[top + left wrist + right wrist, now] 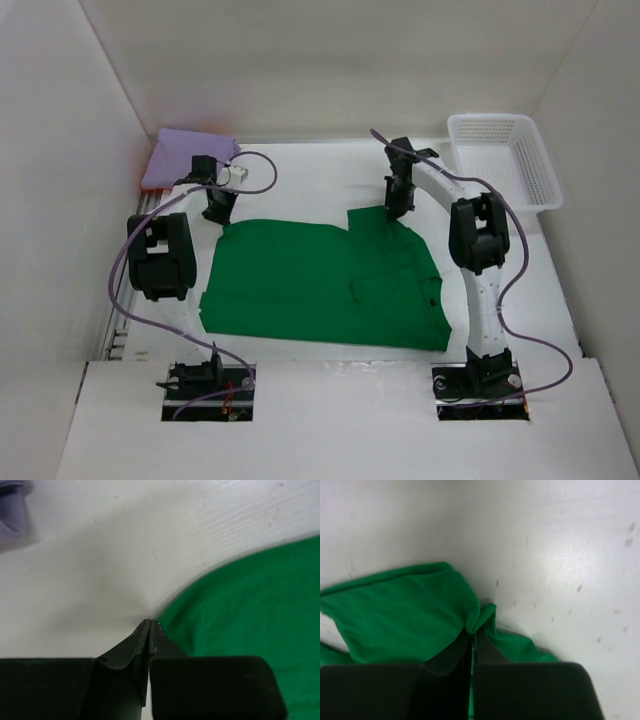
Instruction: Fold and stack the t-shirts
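Right gripper [472, 634] pinches green t-shirt [405, 610], apparently its edge.

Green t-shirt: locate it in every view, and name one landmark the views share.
Top external: green t-shirt spread flat mid-table, between the arms.
Left wrist: green t-shirt on the right, edge at the tips of the shut left tool.
Right wrist: green t-shirt bunched lower left, pinched in the right tool.
Shared landmark: the white table.

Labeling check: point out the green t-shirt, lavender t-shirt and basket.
green t-shirt [320, 285]: top view, middle of the spread cloth.
lavender t-shirt [180, 155]: top view, its upper face.
basket [546, 160]: top view, right rim.
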Available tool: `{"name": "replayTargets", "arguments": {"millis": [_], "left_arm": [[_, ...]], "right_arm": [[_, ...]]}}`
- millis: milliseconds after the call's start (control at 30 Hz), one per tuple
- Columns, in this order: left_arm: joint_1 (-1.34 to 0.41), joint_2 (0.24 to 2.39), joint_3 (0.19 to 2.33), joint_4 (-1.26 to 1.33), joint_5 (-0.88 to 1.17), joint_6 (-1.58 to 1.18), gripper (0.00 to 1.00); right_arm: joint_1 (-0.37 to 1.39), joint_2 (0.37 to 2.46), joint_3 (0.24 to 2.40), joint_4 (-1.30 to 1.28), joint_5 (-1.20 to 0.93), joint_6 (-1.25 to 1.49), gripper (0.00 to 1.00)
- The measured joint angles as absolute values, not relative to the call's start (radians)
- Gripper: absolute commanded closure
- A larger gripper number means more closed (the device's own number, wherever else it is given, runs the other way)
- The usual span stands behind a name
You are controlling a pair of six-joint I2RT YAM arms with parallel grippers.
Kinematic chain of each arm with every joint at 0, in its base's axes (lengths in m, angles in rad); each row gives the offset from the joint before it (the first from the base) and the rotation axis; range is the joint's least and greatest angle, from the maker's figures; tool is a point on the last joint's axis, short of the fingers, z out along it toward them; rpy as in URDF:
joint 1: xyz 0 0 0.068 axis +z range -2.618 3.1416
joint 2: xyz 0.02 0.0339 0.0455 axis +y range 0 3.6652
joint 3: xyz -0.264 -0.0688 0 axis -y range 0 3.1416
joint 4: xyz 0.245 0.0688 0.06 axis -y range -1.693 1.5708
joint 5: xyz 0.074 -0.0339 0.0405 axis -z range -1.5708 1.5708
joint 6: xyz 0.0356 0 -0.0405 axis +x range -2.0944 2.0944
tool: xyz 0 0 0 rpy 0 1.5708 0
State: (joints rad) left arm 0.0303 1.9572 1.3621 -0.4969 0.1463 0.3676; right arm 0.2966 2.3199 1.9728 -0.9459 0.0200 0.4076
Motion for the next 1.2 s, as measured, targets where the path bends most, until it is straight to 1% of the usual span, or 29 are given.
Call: {"name": "replayTargets", "arguments": {"millis": [167,400,433,533,633,667,733,833,1000,1200], "left_arm": [[0.033,1.847,1.305,-0.482,0.147,0.44,1.0],[0.049,1.742,1.264,-0.472,0.15,0.537,1.0],[0.052,1.732,1.252,-0.472,0.149,0.554,0.96],[0.059,1.736,1.228,-0.469,0.147,0.579,0.77],[0.059,1.792,1.253,-0.463,0.147,0.55,0.51],[0.059,1.822,1.278,-0.462,0.15,0.527,0.48],[0.059,1.879,1.329,-0.448,0.152,0.479,0.45],[0.058,1.924,1.371,-0.425,0.158,0.419,0.43],[0.056,1.968,1.397,-0.406,0.158,0.361,0.44],[0.052,2.016,1.402,-0.441,0.194,0.335,0.53]], "right_arm": [[0.339,2.164,1.781,-0.887,0.027,0.424,1.0],[0.406,1.832,1.487,-0.773,0.047,0.472,1.0],[0.408,1.793,1.446,-0.764,0.052,0.477,1.0],[0.421,1.734,1.344,-0.735,0.056,0.495,1.0],[0.439,1.766,1.31,-0.715,0.055,0.508,1.0],[0.447,1.784,1.31,-0.706,0.053,0.514,1.0],[0.459,1.813,1.31,-0.68,0.051,0.521,1.0],[0.474,1.829,1.31,-0.664,0.047,0.527,1.0],[0.479,1.829,1.31,-0.644,0.047,0.531,1.0],[0.479,1.829,1.31,-0.64,0.048,0.532,1.0]]}}
